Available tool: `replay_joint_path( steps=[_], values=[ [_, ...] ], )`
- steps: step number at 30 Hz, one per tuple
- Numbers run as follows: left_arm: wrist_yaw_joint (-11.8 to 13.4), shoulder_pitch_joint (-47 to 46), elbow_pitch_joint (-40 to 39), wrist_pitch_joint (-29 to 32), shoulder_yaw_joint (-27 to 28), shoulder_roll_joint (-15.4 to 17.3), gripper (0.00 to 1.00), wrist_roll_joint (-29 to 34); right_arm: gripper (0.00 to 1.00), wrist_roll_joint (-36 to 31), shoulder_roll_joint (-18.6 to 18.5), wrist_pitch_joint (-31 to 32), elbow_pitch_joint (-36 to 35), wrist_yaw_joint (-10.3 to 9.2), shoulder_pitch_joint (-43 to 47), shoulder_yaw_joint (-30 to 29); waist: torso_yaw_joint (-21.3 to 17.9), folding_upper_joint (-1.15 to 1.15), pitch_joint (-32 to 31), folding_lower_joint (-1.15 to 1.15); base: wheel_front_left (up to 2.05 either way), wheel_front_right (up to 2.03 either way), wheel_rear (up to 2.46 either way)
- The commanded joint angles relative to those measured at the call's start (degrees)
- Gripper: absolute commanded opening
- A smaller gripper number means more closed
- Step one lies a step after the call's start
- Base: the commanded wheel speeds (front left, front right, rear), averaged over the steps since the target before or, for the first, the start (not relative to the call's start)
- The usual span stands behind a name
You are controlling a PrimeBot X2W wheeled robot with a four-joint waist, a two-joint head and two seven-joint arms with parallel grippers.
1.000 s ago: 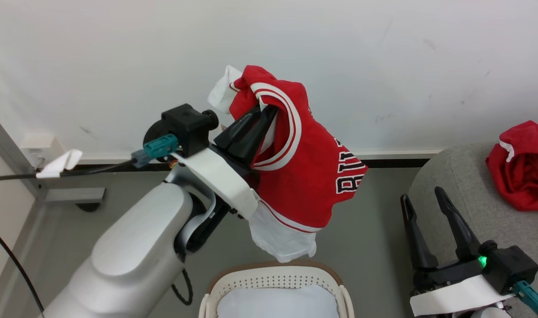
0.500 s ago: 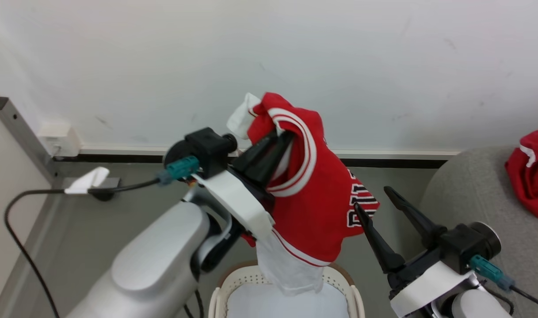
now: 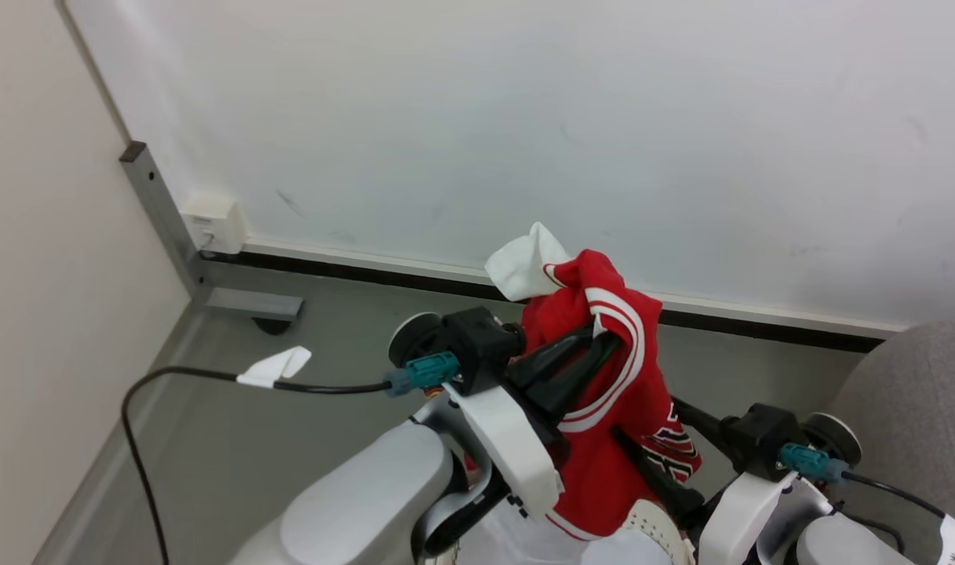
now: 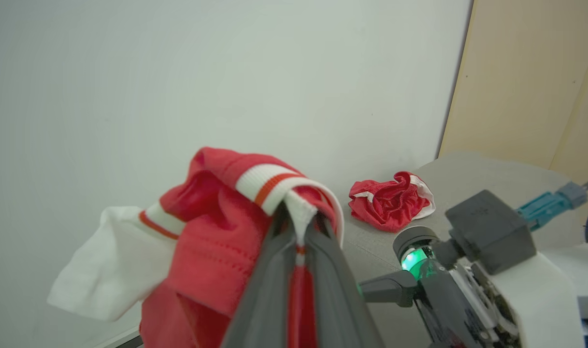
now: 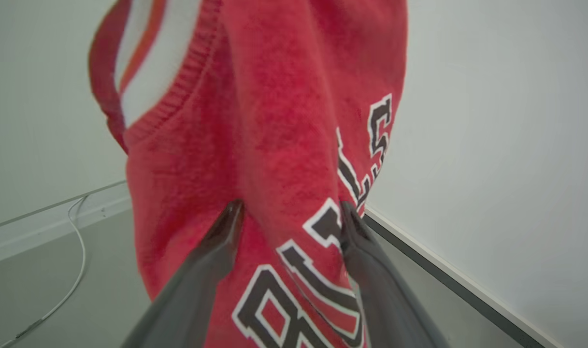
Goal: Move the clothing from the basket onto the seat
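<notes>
While left tool (image 4: 298,215) pinches jersey (image 3: 620,408) by trim band (image 4: 269,181) high above basket (image 3: 656,527), right tool (image 5: 290,208) spread astride lettered cloth. Other red garment (image 4: 390,200) already on seat (image 4: 472,171); jersey yet to reach it. Half done, I'd judge.

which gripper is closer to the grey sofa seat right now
Right. The right gripper, open astride the jersey, is on the side toward the sofa seat; the left gripper, shut on the jersey's trim, is farther away.

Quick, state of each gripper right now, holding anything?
Left gripper: closed, holding the red jersey with black-and-white block letters by its white trim band.
Right gripper: open, fingers either side of the jersey's lettered fabric.
</notes>
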Motion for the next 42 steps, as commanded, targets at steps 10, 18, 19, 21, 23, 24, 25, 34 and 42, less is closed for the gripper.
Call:
replay_joint_path(
  steps=[10,18,19,21,23,24,25,34,42],
  values=[
    [-1.2,-0.1,-0.6,0.7,-3.5,-0.5,0.00,-0.4,1.00,5.5,2.7,-4.8,9.0,-0.13,-3.6,7.8,5.7,0.00,-1.3,-0.01,0.00,0.00,0.00],
    [-1.2,-0.1,-0.8,1.0,-4.3,0.3,0.00,-1.0,0.00,8.8,6.6,-9.9,16.5,-0.13,-6.2,11.3,6.7,0.00,-1.6,-0.01,0.00,0.00,0.00],
    [-1.1,-0.1,-0.7,1.0,-4.3,0.5,0.00,-1.0,0.00,9.4,7.0,-10.5,17.1,-0.13,-6.3,11.4,6.7,0.00,-1.6,-0.01,0.00,0.00,0.00],
    [-0.8,0.1,-0.6,0.8,-4.0,0.9,0.00,-1.1,0.00,9.9,7.5,-11.6,18.1,-0.13,-6.8,11.3,6.3,0.00,-1.6,-0.01,0.00,0.00,0.00],
    [-0.5,0.3,-0.4,0.7,-3.9,1.4,0.00,-1.2,0.00,10.7,7.7,-12.2,18.6,-0.13,-6.9,11.4,5.9,0.00,-1.5,-0.01,0.00,0.00,0.00],
    [-0.4,0.3,-0.3,0.6,-3.8,1.6,0.00,-1.1,0.00,10.9,7.6,-12.5,18.9,-0.13,-7.1,11.6,5.6,0.00,-1.4,-0.01,0.00,0.00,0.00],
    [-0.2,0.5,-0.2,0.5,-3.6,1.7,0.00,-1.2,0.00,11.1,7.5,-12.6,19.0,-0.13,-7.3,11.5,5.3,0.00,-1.4,-0.01,0.00,0.00,0.00],
    [1.5,2.8,0.4,-0.5,-2.9,3.4,0.23,-2.1,0.00,13.9,6.5,-13.5,17.8,-0.13,-6.4,0.3,-0.1,0.00,-0.4,-0.01,0.00,0.00,0.00],
    [2.1,3.7,-3.0,0.4,-4.2,4.3,1.00,-0.9,0.00,7.4,8.3,-13.4,11.9,-0.13,-3.5,-16.5,-9.1,0.00,1.6,-0.01,0.00,0.00,0.00]
  ],
)
